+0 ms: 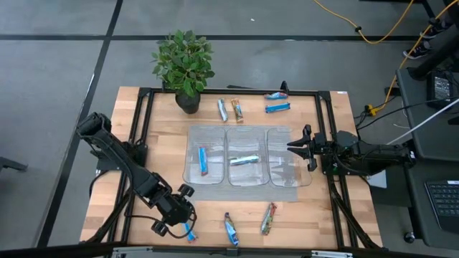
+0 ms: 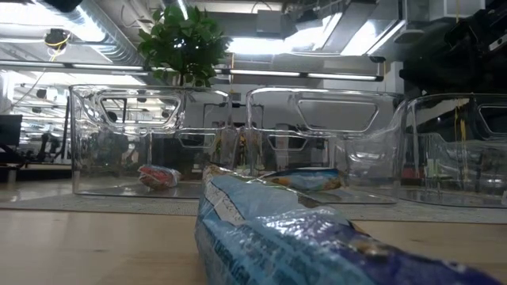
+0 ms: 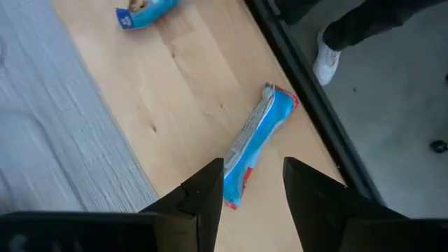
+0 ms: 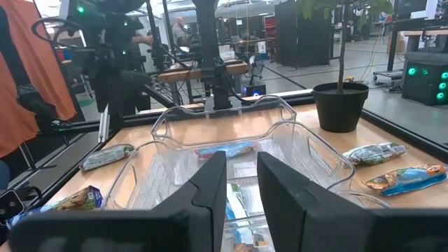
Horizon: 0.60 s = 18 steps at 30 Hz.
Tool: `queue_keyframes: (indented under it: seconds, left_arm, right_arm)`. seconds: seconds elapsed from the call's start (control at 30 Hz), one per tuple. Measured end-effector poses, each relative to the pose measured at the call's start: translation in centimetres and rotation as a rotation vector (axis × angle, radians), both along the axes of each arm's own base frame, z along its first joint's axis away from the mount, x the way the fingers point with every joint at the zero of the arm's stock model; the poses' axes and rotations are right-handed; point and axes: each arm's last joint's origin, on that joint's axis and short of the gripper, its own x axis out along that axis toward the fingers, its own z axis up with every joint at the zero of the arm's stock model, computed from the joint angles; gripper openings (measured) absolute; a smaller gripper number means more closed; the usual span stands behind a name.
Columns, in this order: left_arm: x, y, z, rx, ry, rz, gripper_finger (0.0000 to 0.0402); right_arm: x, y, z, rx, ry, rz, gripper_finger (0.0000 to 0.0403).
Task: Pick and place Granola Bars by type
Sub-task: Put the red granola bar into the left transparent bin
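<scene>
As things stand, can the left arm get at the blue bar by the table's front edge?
Probably yes. The left claw is open right over the blue bar, whose near end lies between its fingers, and another bar is nearby. The right claw waits by the bins.

nine granola bars (image 1: 205, 161), three bins (image 1: 247, 165), one plant (image 1: 184, 59)

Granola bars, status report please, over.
Left gripper open over a blue bar at the table's near edge. Right gripper open above the right bin. Nothing in the way.
</scene>
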Motion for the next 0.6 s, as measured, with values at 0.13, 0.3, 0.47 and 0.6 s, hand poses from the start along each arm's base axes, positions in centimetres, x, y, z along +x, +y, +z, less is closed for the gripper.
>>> queue_keyframes:
  seconds: [0.13,0.3,0.47,0.6]
  left_arm:
    - [0.0,-0.4,-1.5,0.043,0.026,-0.035,0.0156]
    - [0.7,-1.1,-3.9,0.080,0.081,-0.059,0.0186]
    - [1.5,-1.7,-6.0,0.112,0.109,-0.076,0.0218]
    - [1.7,-2.0,-7.6,0.130,0.157,-0.082,0.0226]
  right_arm:
    - [0.0,0.0,0.0,0.000,0.000,0.000,0.0085]
    - [0.0,0.0,0.0,0.000,0.000,0.000,0.0085]
    - [0.0,0.0,0.0,0.000,0.000,0.000,0.0085]
    - [0.0,0.0,0.0,0.001,0.000,0.000,0.0085]
